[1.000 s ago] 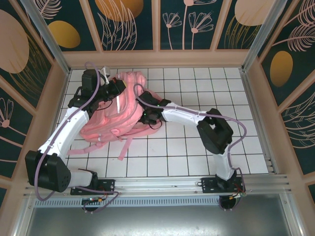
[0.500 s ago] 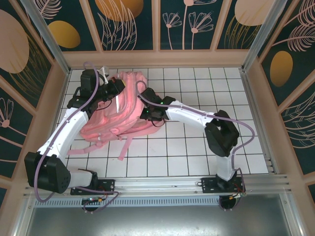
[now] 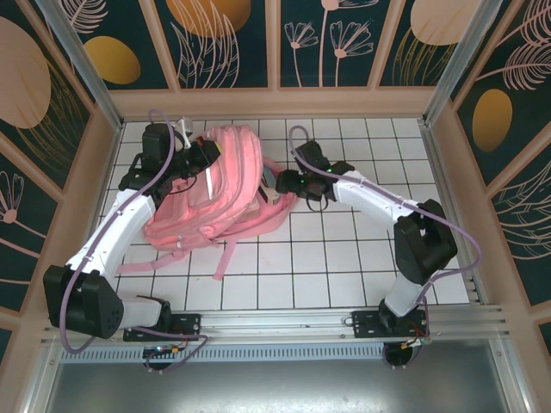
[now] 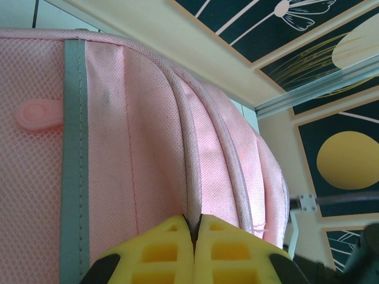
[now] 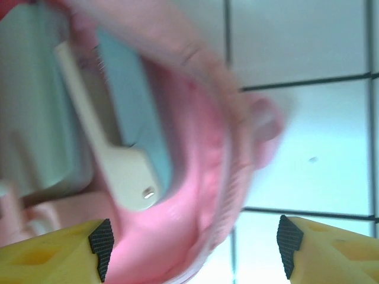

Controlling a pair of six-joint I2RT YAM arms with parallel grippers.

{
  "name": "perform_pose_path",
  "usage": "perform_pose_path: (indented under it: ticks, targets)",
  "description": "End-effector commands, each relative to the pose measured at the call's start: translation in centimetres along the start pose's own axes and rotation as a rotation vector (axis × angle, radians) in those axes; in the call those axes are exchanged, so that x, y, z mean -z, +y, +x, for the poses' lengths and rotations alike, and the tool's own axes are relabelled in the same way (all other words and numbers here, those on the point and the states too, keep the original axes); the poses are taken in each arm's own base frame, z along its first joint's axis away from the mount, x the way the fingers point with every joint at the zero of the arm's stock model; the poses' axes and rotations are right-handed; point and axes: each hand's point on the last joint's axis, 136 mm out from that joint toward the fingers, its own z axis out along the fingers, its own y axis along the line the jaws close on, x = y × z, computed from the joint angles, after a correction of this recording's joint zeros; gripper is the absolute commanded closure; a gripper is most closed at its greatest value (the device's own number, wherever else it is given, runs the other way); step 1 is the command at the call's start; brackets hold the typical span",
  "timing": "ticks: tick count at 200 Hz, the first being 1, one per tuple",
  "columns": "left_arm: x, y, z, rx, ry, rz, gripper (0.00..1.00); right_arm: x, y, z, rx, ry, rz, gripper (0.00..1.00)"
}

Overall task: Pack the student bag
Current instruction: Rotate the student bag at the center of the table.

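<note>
1. Swung back to the right over the past second, the right gripper [image 3: 280, 182] now sits at the right edge of the student bag [image 3: 225, 185] instead of low against its side. Its elbow has been carried out over the tiled table [image 3: 362, 258].
2. Its fingers stand spread wide in the right wrist view and face the bag's mouth. A pale object [image 5: 121, 165] lies there, too blurred to name.
3. The left gripper [image 4: 193, 234] has its fingers pressed together, pinching a seam fold near the bag's top.
4. The student bag lies on the left half of the table between the two grippers, with its straps [image 3: 219, 258] trailing toward the near edge.
5. The likely risk is that the thin fold slips from the left pinch and the mouth sags shut. The right gripper's spread fingers could also snag the rim on the way in.
6. Compared with a second ago, the bag's right side bulges farther right, and the left arm has barely shifted.
</note>
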Motion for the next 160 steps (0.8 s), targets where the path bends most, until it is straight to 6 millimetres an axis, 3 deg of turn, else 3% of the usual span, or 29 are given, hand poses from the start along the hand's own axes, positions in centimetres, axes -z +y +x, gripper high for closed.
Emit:
perform_pose_path:
  ticks: [1,19,29,64,72,84,94,103,124,160]
  targets:
    - [1.6,-3.7,-1.6,-0.093,-0.071,0.115,1.0,-1.9,-1.1,-1.1,0.034,0.014,-0.009,0.26]
    - [1.7,-3.5,-1.5,-0.094,-0.067,0.107,1.0,-3.8,-1.3,-1.4,0.051,0.033,0.006,0.3]
    - [1.6,-3.4,-1.4,-0.092,-0.064,0.103,1.0,-5.0,-2.6,-2.2,0.034,0.049,0.011,0.3]
    - [1.5,-3.1,-1.4,-0.094,-0.058,0.088,1.0,-8.7,-1.2,-2.3,0.057,0.116,-0.028,0.27]
    - [1.3,-2.8,-1.3,-0.092,-0.053,0.077,1.0,-9.3,-1.2,-2.5,0.058,0.122,-0.02,0.36]
    - [0.8,-2.4,-1.2,-0.091,-0.033,0.058,1.0,-9.9,-1.6,-2.6,0.05,0.127,0.008,0.59]
    - [0.2,-2.1,-1.1,-0.092,-0.016,0.05,1.0,-9.8,-2.0,-2.8,0.037,0.117,0.033,0.83]
    - [-0.2,-1.9,-1.2,-0.097,-0.008,0.044,1.0,-9.5,-2.5,-2.7,0.025,0.109,0.051,0.96]
    - [-1.7,-1.2,-1.3,-0.098,0.004,0.039,1.0,-7.9,-4.1,-2.0,-0.006,0.078,0.096,1.0]
    - [-5.9,-1.3,-1.4,-0.067,0.077,0.105,1.0,-4.0,-7.0,1.4,-0.066,0.056,0.131,1.0]
